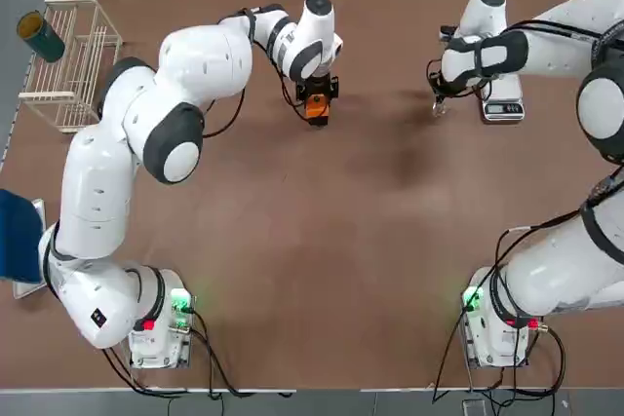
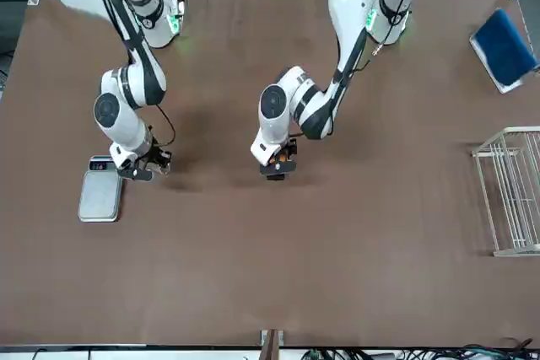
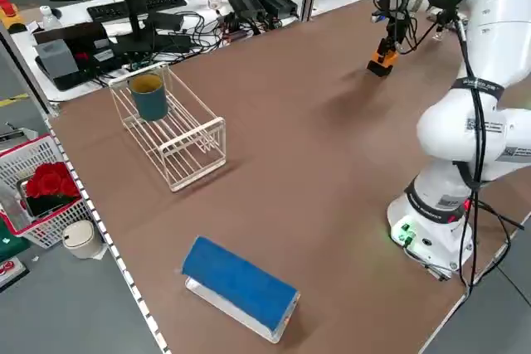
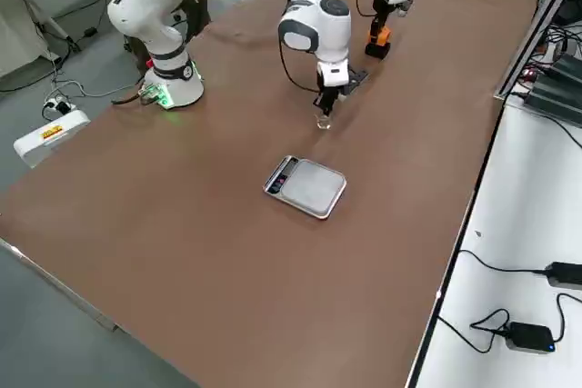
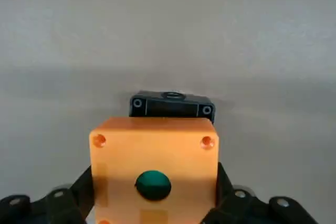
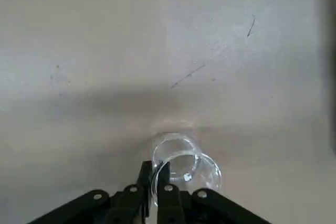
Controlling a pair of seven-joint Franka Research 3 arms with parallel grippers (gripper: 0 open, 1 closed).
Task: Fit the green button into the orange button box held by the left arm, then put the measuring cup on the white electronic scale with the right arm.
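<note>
Clear plastic sits pinched between the closed fingers of the right gripper [image 6: 155,182]: the measuring cup [image 6: 185,169] is held by one side of its rim, one finger inside the wall and one outside, with the rest of the cup bulging out to one side of the jaws. It hangs upright below the fingertips, over bare brown table [image 1: 322,241]; whether its base touches the tabletop cannot be told. The white electronic scale [image 4: 306,185] lies just beside this gripper, off to the outer side of the right arm [image 1: 531,46], flat on the table with its dark display strip at one end and nothing on its silvery plate.

Across the table, the left gripper [image 1: 316,96] points down with its jaws spread wide around the orange button box [image 5: 154,174], one finger pressed to each side face. The green button [image 5: 153,184] is seated in the round hole of the box face that looks up between the jaws. Just beyond the box, past the fingertips, a flat black block [image 5: 171,105] is seen against its far edge. The left arm [image 1: 146,124] reaches in a long arc from its base to that spot. Farther off stand a white wire rack [image 1: 68,60] with a dark teal cup [image 1: 41,36] at its end, and a blue-topped block [image 3: 239,283].
</note>
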